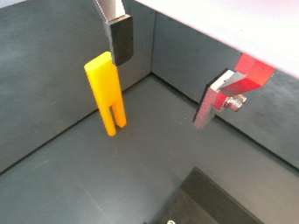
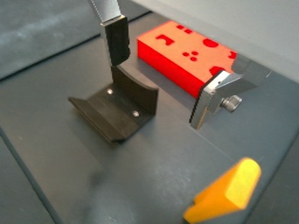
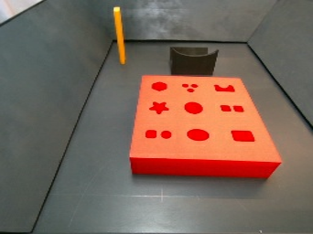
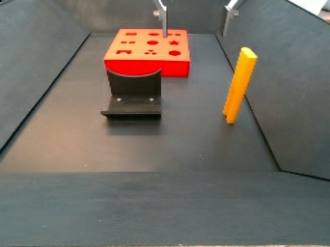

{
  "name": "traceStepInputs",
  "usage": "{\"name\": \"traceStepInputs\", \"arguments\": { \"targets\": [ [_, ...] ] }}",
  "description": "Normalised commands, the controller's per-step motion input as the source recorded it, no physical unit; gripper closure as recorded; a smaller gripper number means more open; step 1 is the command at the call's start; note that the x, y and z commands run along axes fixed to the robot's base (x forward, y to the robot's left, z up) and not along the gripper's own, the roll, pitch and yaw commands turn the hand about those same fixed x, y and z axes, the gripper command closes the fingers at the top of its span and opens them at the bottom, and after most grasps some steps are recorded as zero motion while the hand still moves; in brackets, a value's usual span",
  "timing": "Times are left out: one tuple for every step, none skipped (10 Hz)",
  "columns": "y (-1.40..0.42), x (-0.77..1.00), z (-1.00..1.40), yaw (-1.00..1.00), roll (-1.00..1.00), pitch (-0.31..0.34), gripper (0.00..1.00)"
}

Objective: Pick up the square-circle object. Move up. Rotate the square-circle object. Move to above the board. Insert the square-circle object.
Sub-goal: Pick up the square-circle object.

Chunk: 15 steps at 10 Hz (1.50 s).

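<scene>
No writing is legible; the square-circle object [image 4: 238, 85] stands upright against the right wall — apart from the gripper [image 2: 163, 86], spread open and empty, above the floor between that object and the holder.

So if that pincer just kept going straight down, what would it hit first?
Probably bare floor. The open pincer points down, and in a wrist view the gap between its fingers shows floor and part of the holder and the board. Depth is hard to judge.

The hand [image 4: 196, 8] is cut off at the top edge in a side view; only two fingertips show. In a wrist view the square-circle object [image 2: 225, 195] is blurred and runs off the frame.
</scene>
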Motion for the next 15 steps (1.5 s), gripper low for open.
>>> {"name": "traceStepInputs", "arguments": {
  "targets": [
    [0.00, -0.87, -0.08, 0.00, 0.02, -0.149, 0.00],
    [0.00, -1.00, 0.00, 0.00, 0.08, -0.227, 0.00],
    [0.00, -1.00, 0.01, 0.00, 0.07, -0.241, 0.00],
    [0.00, -1.00, -0.01, 0.00, 0.11, -0.229, 0.00],
    [0.00, -0.87, -0.19, 0.00, 0.17, -0.089, 0.00],
    [0.01, -0.79, -0.20, 0.00, 0.13, -0.047, 0.00],
    [0.03, -0.56, -0.21, 0.00, 0.09, -0.006, 0.00],
    [0.04, -0.39, -0.26, 0.00, 0.10, 0.000, 0.00],
    [0.00, -0.12, -0.26, 0.00, 0.16, 0.076, 0.00],
    [0.00, 0.00, -0.31, 0.00, 0.12, 0.110, 0.00],
    [0.01, 0.02, -0.33, 0.00, 0.06, 0.110, 0.00],
    [0.05, 0.17, -0.24, 0.00, 0.00, 0.086, 0.00],
    [0.19, 0.10, -0.28, 0.00, -0.02, 0.066, 0.00],
    [0.24, 0.00, -0.29, 0.00, -0.03, 0.033, 0.00],
    [0.12, 0.00, -0.20, 0.00, -0.07, 0.000, 0.00]
  ]
}}
